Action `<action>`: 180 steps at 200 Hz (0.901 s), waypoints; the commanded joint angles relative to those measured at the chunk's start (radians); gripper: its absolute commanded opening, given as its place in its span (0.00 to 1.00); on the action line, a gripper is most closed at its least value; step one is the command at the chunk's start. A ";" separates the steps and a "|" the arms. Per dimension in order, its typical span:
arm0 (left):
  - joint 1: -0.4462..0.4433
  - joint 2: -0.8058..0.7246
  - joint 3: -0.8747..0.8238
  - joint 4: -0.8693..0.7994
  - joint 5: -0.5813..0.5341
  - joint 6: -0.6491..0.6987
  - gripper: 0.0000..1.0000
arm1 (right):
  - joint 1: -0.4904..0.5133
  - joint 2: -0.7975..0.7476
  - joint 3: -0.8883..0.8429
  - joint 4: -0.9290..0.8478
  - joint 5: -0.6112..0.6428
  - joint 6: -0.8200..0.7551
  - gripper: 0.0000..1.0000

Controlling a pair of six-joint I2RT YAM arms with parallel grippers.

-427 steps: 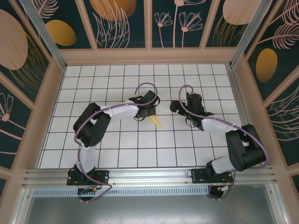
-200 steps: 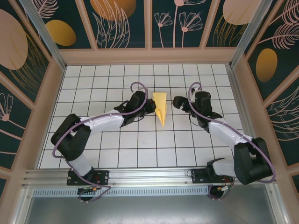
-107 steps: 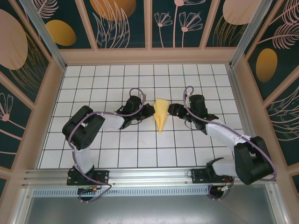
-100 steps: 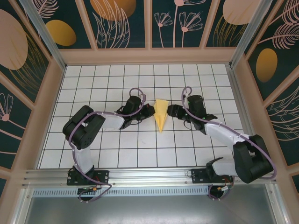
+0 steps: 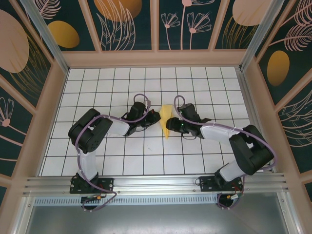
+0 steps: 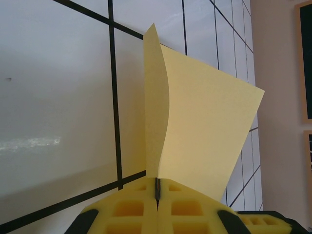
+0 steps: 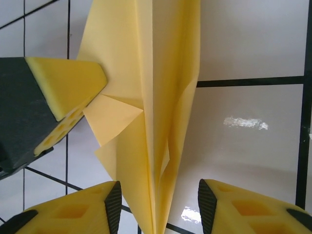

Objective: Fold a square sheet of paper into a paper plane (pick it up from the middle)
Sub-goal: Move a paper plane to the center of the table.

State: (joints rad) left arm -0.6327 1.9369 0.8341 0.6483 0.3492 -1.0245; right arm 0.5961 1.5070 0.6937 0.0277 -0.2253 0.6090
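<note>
At the middle of the table (image 5: 136, 156), the left claw (image 6: 157, 192) pinches the yellow paper plane (image 5: 166, 122) on edge. The right claw (image 7: 160, 202) straddles its crease, jaws apart, paper between them.

The right gripper (image 5: 173, 125) has swung left onto the paper plane (image 5: 165, 120), its jaws narrowing around the fold

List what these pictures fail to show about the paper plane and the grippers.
Top external: the right gripper covers the middle of the paper plane; its creases are too small to read.
Left wrist: the shut left gripper hides the pinched edge, and the raised wing blocks the table behind.
Right wrist: both ends of the plane run off the top and bottom edges; the left gripper covers part of one wing.
</note>
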 commanded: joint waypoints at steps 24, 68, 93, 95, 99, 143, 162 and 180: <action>0.009 0.016 -0.018 0.042 0.020 -0.008 0.00 | 0.023 0.035 0.053 -0.001 -0.006 0.005 0.38; 0.009 0.017 -0.018 0.044 0.025 -0.008 0.00 | 0.028 0.067 0.064 0.000 -0.011 0.008 0.36; 0.010 0.019 -0.019 0.044 0.026 -0.009 0.00 | 0.029 0.075 0.069 -0.001 -0.008 0.011 0.37; 0.009 0.019 -0.019 0.045 0.027 -0.010 0.00 | 0.030 0.076 0.070 0.000 -0.008 0.011 0.37; 0.010 0.020 -0.020 0.044 0.027 -0.010 0.00 | 0.030 0.076 0.070 0.001 -0.010 0.010 0.37; 0.009 0.025 -0.016 0.054 0.033 -0.013 0.00 | 0.038 0.094 0.085 0.026 -0.037 0.014 0.37; 0.010 0.026 -0.018 0.053 0.034 -0.015 0.00 | 0.045 0.111 0.098 0.027 -0.034 0.017 0.38; 0.010 0.025 -0.019 0.053 0.035 -0.014 0.00 | 0.052 0.125 0.107 0.027 -0.028 0.015 0.39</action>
State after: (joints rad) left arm -0.6281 1.9442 0.8242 0.6559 0.3637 -1.0271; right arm 0.6334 1.6096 0.7658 0.0345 -0.2443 0.6128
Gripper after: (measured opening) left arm 0.063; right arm 0.383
